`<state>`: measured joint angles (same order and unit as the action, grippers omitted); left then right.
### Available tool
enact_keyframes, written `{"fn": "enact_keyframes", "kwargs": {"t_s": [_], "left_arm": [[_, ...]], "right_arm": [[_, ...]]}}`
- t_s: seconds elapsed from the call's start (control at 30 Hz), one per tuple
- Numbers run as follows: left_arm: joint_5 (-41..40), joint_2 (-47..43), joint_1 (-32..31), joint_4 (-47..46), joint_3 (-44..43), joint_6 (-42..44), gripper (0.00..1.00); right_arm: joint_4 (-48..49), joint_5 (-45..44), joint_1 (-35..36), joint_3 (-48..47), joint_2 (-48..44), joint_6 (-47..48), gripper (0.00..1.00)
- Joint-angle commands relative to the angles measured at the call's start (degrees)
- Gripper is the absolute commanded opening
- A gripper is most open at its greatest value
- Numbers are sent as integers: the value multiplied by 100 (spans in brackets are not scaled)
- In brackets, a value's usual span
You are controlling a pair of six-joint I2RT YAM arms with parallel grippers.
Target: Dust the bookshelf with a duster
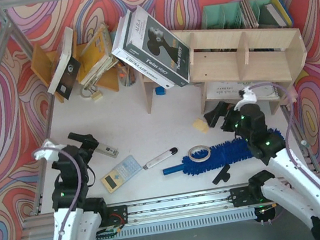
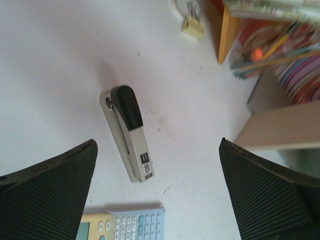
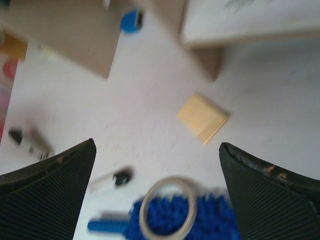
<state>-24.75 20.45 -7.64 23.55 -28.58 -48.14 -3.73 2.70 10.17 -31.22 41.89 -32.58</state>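
Blue duster (image 1: 230, 152) is flat on the white table (image 1: 147, 116), lower centre-right of the top view. Its smooth handle points toward frame left and the shaggy head runs right, under the right arm. A tape ring (image 3: 142, 212) sits on the head near the handle end. Nothing grips the duster.

The plywood bookshelf (image 1: 247, 60) stands in the upper right of the top view, well apart from the duster. A printed box (image 1: 150, 47) leans against the shelf's left end.

I see the right gripper (image 3: 157, 145) spread wide and empty. It hangs over bare table between the duster and the shelf. In its wrist view a yellow sticky-note pad (image 3: 202, 117) lies just above centre, and the duster fills the bottom edge between the fingers.

The left gripper (image 2: 157, 142) is also spread wide with nothing in it, at the lower left of the top view. A stapler (image 2: 129, 132) lies on the table between its fingers, not touching them. A calculator (image 2: 122, 225) shows at the bottom edge of that wrist view.

A white pen-like tool (image 1: 159, 158) lies between the calculator and the duster handle; I can't tell what it is. Books (image 1: 94, 54) are stacked at the upper left.
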Motion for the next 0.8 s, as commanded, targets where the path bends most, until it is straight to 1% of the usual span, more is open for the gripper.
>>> {"fn": "enact_keyframes", "kwargs": {"t_s": [0.0, 0.07, 0.17, 0.27, 0.37, 0.47, 0.63, 0.7, 0.77], "left_arm": [[814, 716, -73, 371, -516, 402, 98], [859, 812, -231, 363, -549, 453, 98], [883, 807, -544, 170, -384, 527, 98], [794, 938, -830, 200, -344, 623, 98], [661, 1029, -1046, 212, -255, 700, 98], [614, 979, -1110, 142, 2, 713, 98], [528, 860, -1111, 60, 258, 730, 98], [492, 824, -1114, 57, 296, 727, 98], [444, 812, -1110, 59, 329, 724, 98]], "right_arm": [[-1597, -1206, 1355, -369, -42, -431, 99], [-1991, -1779, 1924, -479, 60, -868, 99], [-2321, -2375, 2689, -548, 227, -1566, 98], [-2955, -2912, 3200, -798, 606, -2318, 95], [-3790, -3308, 3642, -1108, 973, -3098, 92], [-4501, -3510, 4040, -1303, 1205, -3829, 88], [-5568, -3501, 4595, -1483, 1579, -5067, 79], [-6098, -3428, 4725, -1504, 1689, -5559, 75], [-6445, -3314, 4801, -1465, 1760, -5859, 72]]}}
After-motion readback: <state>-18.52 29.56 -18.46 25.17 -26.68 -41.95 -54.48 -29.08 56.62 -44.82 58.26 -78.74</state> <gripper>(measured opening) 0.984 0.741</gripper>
